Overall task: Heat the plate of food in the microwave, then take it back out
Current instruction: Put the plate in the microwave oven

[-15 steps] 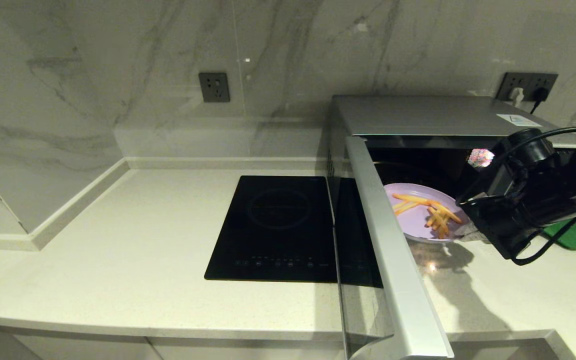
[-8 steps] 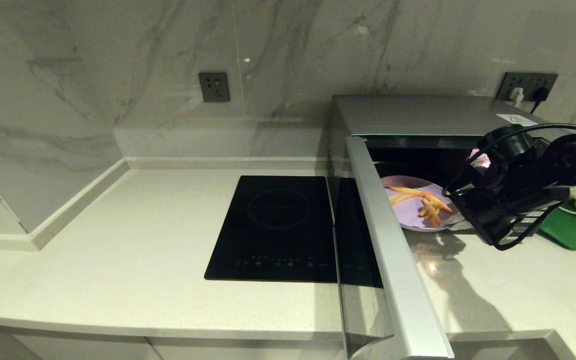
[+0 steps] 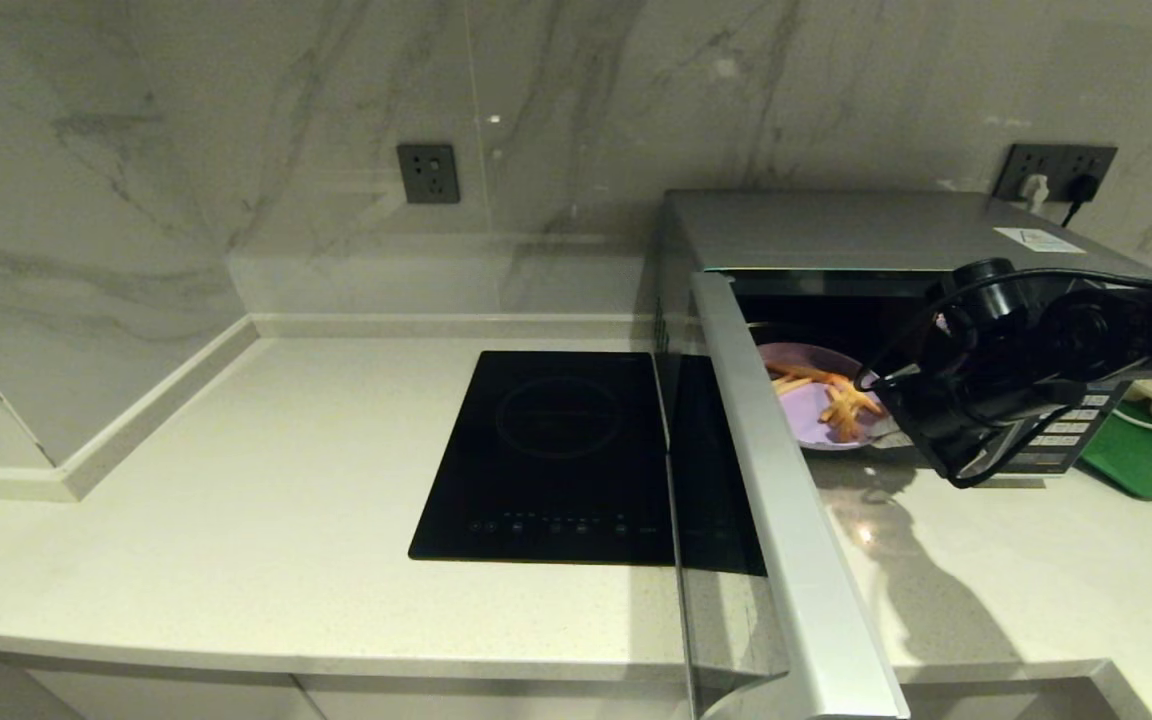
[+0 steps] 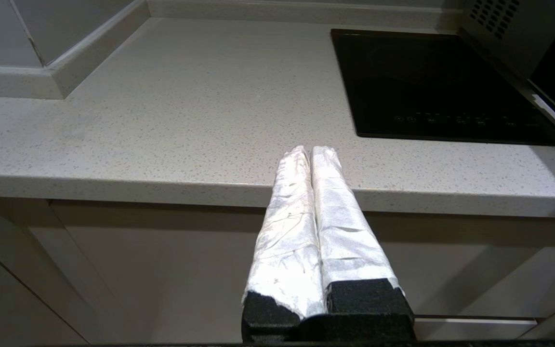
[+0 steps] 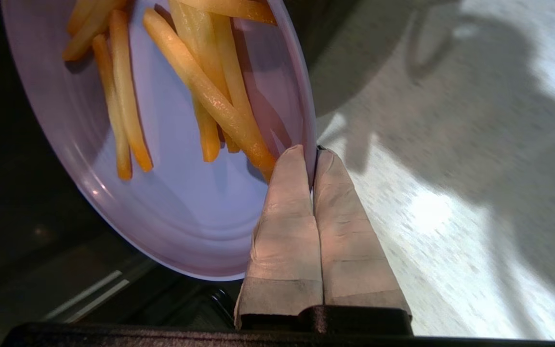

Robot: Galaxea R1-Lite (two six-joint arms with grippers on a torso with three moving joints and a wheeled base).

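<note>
The silver microwave [image 3: 836,232] stands at the back right with its dark glass door [image 3: 726,490] swung wide open toward me. The lilac plate of food [image 3: 816,410], with orange-yellow sticks on it, hangs partly inside the dark cavity at its mouth. My right gripper [image 5: 312,153] is shut on the plate's [image 5: 162,202] near rim, one finger above and one below. In the head view the right arm hides the gripper and the plate's right side. My left gripper [image 4: 312,150] is shut and empty, parked low in front of the counter edge.
A flat black induction cooktop [image 3: 556,450] lies left of the open door. A green tray [image 3: 1151,460] sits at the right beside the microwave's button panel [image 3: 1061,440]. Wall sockets [image 3: 428,174] are behind. The pale counter [image 3: 236,480] stretches to the left.
My right arm has carried the plate away from me and upward in the head view, from over the counter into the mouth of the microwave. The left arm has not moved.
</note>
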